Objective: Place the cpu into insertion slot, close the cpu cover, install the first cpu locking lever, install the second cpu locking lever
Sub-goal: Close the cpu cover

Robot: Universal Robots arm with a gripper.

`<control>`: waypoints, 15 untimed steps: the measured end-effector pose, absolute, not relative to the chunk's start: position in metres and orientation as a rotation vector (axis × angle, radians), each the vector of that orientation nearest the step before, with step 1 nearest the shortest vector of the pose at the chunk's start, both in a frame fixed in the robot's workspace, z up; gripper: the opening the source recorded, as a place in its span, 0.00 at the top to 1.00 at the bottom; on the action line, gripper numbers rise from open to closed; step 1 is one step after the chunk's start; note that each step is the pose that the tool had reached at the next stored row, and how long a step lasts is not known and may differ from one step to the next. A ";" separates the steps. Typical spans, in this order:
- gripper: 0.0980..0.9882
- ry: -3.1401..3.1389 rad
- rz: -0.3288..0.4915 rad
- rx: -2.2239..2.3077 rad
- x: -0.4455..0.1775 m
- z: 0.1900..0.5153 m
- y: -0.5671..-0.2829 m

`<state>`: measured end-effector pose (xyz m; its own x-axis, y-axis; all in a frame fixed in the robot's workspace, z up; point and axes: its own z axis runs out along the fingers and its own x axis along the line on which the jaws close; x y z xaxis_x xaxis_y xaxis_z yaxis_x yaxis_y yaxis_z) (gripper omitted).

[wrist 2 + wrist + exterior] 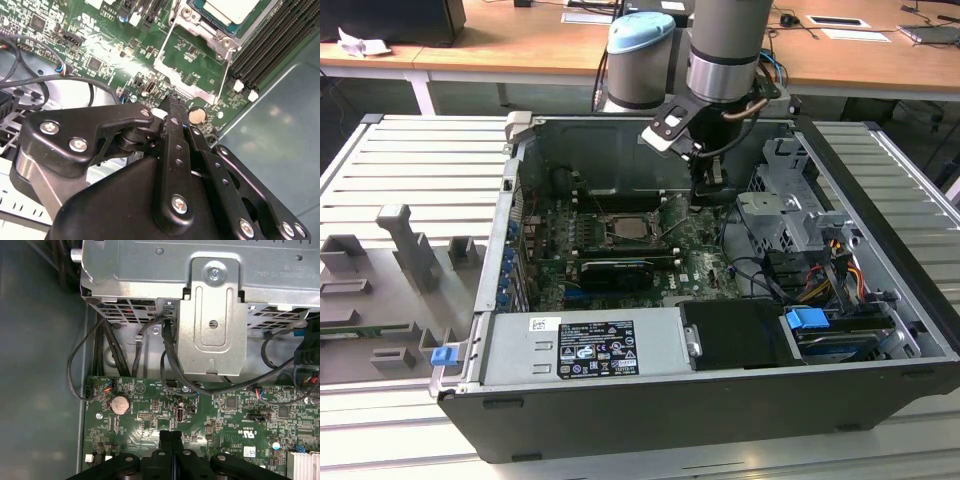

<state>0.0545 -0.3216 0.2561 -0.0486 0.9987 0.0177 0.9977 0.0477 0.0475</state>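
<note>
Gripper (170, 435) hovering over the motherboard (225, 415), fingers (164, 441) pressing together on nothing, cpu (232, 9) sitting in the insertion slot (220, 25), cpu cover (180, 79) lying swung open.

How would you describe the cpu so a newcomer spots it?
Inside the open computer case, find the green motherboard; the gripper hangs over it. To the exterior view's left of the gripper lies the cpu, a small flat square whose pale silvery top sets it apart from the long black memory slots alongside.

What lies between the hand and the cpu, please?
In the second wrist view, the cpu cover, a grey frame lying open, sits between the hand and the cpu.
</note>
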 end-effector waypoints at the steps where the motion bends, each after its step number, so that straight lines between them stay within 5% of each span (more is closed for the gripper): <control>1: 0.99 2.262 0.071 2.152 0.055 0.255 -0.322; 15: 0.99 2.271 0.058 2.157 0.044 0.252 -0.322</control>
<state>0.0441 -0.3216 0.2519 -0.0519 0.9985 0.0185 0.9981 0.0513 0.0331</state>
